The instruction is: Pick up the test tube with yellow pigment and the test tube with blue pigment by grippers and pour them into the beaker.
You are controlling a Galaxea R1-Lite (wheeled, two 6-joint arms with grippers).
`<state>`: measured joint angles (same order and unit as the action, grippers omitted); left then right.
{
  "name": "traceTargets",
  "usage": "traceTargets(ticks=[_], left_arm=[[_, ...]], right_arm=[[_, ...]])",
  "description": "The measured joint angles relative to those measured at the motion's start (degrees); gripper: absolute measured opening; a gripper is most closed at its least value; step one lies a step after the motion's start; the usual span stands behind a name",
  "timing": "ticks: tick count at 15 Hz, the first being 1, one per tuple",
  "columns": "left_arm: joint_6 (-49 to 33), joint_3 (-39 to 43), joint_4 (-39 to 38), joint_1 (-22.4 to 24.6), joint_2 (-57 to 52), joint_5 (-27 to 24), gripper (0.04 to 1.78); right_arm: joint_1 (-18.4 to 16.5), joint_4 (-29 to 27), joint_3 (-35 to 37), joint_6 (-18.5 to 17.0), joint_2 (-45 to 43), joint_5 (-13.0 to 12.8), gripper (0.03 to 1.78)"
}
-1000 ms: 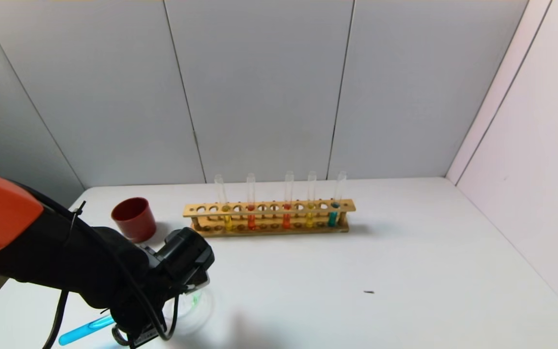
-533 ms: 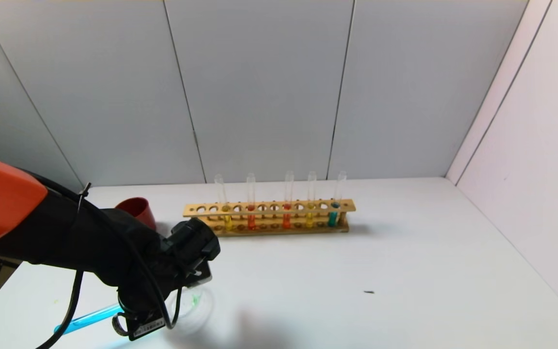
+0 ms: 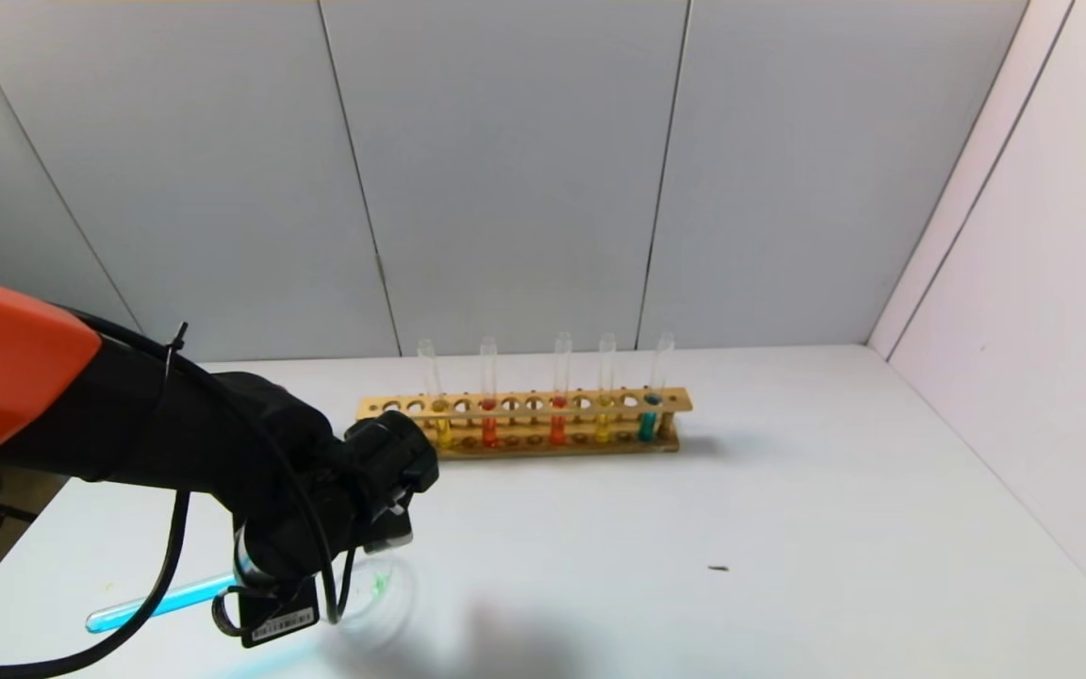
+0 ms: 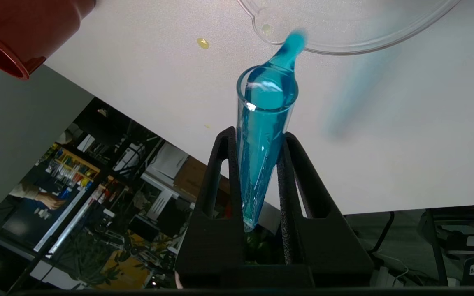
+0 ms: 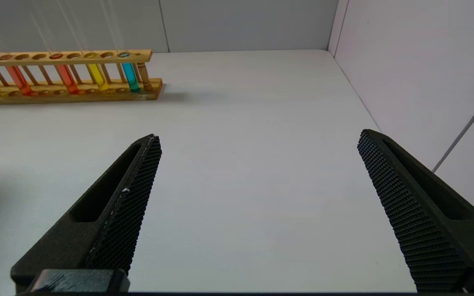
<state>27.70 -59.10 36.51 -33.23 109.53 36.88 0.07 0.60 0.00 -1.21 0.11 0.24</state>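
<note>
My left gripper (image 4: 257, 135) pinches the test tube with blue pigment (image 4: 261, 139) between both fingers, tilted mouth-down toward the beaker (image 4: 344, 28). A blue tongue of liquid leaves the tube's mouth and reaches the beaker's rim by the spout; whether it lands inside I cannot tell, since that view cuts most of the beaker off. From the head view my own wrist hides the grip and the tube's mouth: only the tube's round end (image 3: 156, 604) sticks out toward my left, and the beaker (image 3: 383, 589) shows as a faint clear rim with a green fleck in it. My arm also covers the red cup (image 4: 23, 33) there; only the left wrist view shows it, partly cropped.

My right gripper (image 5: 257, 135) hangs over bare table (image 5: 241, 164), fingers spread wide, holding nothing. The wooden rack (image 3: 524, 420) stands farther back, with the test tube with yellow pigment (image 3: 604, 401) upright in it.
</note>
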Motion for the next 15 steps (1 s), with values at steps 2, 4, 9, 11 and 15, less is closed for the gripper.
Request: traceTargets(ticks=[2,4,9,11,15], left_arm=[[0.0,-0.3,0.1,0.0,0.3,0.3,0.30],[0.1,-0.5,0.3,0.0,0.4,0.3,0.30],[0.5,-3.6,6.0,-0.1,1.0,1.6,0.30],[0.5,-5.6,7.5,-0.4,1.9,1.8,0.30],[0.4,-8.6,9.7,-1.3,4.3,2.2,0.30]], right_arm=[[0.0,0.0,0.0,0.0,0.0,0.0,1.74],[0.0,0.0,0.0,0.0,0.0,0.0,1.74],[0.0,0.0,0.0,0.0,0.0,0.0,1.74],[0.0,0.0,0.0,0.0,0.0,0.0,1.74],[0.0,0.0,0.0,0.0,0.0,0.0,1.74]])
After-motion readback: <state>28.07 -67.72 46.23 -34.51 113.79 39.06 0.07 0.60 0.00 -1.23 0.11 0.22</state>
